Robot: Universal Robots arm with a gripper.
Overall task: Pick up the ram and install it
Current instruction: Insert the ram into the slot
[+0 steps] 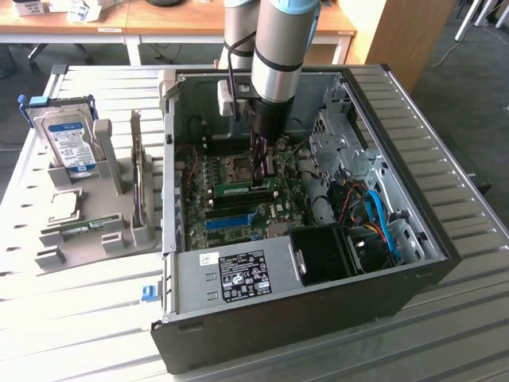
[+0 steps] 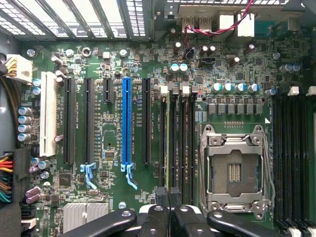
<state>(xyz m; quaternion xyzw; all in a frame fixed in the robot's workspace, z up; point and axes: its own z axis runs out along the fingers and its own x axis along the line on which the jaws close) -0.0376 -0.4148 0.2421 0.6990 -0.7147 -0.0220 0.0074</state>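
A pale slatted metal table (image 1: 71, 326) is carrying an open black-and-silver computer case (image 1: 318, 318) lying on its side; a grey plastic parts stand (image 1: 111, 155) is sitting just beside it, toward the exterior view's left.

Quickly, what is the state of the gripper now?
Gripper: closed, tips at the ram standing on the board; whether it grips the ram cannot be told.
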